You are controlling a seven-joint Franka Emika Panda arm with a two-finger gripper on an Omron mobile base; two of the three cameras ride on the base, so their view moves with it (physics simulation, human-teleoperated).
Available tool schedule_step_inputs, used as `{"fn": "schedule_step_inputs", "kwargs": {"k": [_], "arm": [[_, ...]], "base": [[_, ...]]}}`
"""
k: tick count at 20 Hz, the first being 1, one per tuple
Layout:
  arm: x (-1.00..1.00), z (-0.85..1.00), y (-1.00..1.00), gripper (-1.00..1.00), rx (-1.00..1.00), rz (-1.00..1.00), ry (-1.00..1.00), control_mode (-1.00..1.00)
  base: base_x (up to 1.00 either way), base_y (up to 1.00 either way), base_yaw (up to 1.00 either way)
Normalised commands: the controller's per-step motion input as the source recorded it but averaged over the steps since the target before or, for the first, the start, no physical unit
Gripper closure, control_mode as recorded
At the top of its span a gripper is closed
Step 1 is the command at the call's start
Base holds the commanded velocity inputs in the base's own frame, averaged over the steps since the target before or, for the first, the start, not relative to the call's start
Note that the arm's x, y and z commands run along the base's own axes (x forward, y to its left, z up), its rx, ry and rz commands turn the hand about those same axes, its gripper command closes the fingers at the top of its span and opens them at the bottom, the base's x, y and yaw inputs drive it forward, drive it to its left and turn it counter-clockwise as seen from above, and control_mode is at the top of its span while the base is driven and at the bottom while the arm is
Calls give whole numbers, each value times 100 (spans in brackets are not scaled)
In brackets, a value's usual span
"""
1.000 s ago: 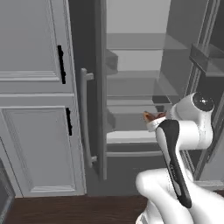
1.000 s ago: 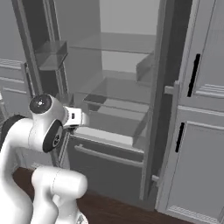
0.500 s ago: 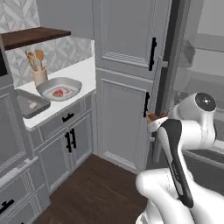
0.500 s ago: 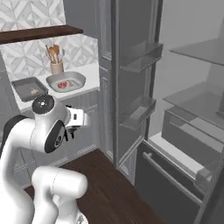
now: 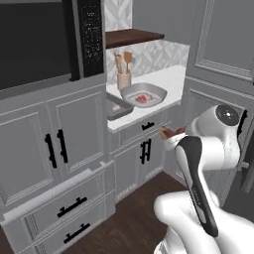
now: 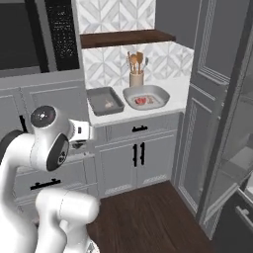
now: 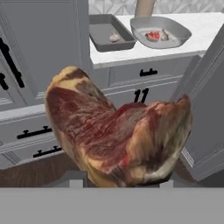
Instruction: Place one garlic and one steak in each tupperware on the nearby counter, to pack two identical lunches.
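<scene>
we see the white counter (image 6: 178,91) carrying a rectangular grey tray (image 6: 105,100), a rounded-square grey dish (image 6: 147,96) just beside it and a beige utensil cup (image 6: 136,78) behind the dish. tray and dish sit side by side, close but apart as far as we can tell.

- brown-red steak (image 7: 116,142) up off the counter, held at gripper, close to hand cam
- red steak (image 6: 142,100) + garlic (image 6: 150,99) in rounded dish (image 6: 160,92)
- second garlic (image 6: 108,103) in rectangular tray (image 6: 95,94)
- both containers side by side on white counter (image 6: 180,88)
</scene>
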Motion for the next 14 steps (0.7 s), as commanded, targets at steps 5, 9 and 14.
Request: {"fn": "schedule_step_inputs", "kwargs": {"k": [5,9,14], "arm": [[0,0,0,100,0,0,0,100],[0,0,0,100,0,0,0,100],[0,0,0,100,0,0,0,100]], "base": [[100,-24,2],[100,-40,0],[100,1,9]]}}
